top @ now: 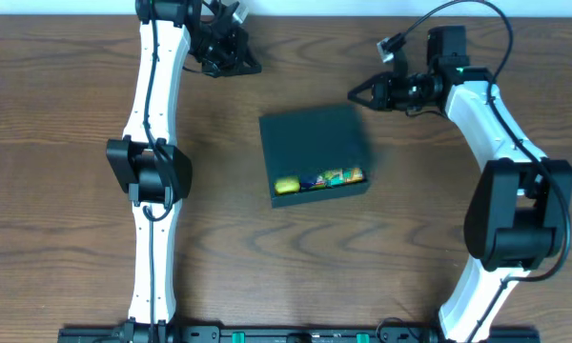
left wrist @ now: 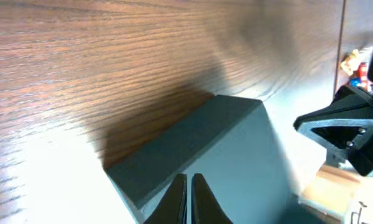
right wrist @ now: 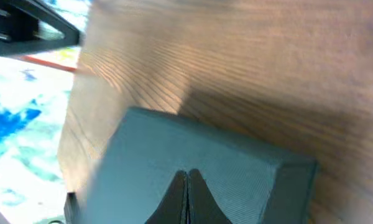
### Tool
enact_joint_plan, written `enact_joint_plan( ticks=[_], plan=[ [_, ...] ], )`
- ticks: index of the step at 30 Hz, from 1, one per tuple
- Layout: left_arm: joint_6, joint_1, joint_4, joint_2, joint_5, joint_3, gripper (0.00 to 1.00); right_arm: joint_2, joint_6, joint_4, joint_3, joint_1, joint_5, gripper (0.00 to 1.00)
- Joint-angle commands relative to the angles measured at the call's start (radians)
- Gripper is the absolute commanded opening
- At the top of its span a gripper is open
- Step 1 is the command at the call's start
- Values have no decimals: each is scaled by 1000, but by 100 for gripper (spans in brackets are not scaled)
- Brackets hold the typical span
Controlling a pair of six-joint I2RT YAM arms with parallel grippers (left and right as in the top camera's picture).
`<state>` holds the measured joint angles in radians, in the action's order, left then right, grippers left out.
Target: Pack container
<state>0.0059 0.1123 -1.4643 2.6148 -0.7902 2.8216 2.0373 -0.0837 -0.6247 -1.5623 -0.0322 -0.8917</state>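
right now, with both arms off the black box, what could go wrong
1. Colourful snack packets show along the near edge of the matte black square cardboard box; pressing down there could crush them or leave it ajar.
2. The right arm's shut jaws sit close to its far corner; a careless move might shove it.

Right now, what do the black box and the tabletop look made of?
The container: likely cardboard, matte black; dull flat lid, crisp folded edges, fine surface texture. The table: wood or wood-grain laminate, brown, slight sheen under glare; can't tell which.
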Motion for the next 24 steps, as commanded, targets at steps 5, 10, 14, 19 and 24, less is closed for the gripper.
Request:
enact_joint_plan(
  ticks=[5, 10, 14, 19, 24],
  plan=[
    [26, -1, -71, 6, 42, 43, 6, -45, 41, -76, -12, -6, 117, 2],
    [51, -1, -145, 0, 63, 43, 6, -115, 40, -175, -12, -8, 285, 2],
    [69, -1, -183, -48, 134, 43, 6, -137, 25, -351, -8, -9, 447, 2],
    [69, -2, -181, -109, 153, 43, 6, -137, -40, -421, 56, -21, 535, 2],
    [69, -2, -184, -182, 198, 43, 6, -137, -61, -390, 172, -51, 537, 2]
  ],
)
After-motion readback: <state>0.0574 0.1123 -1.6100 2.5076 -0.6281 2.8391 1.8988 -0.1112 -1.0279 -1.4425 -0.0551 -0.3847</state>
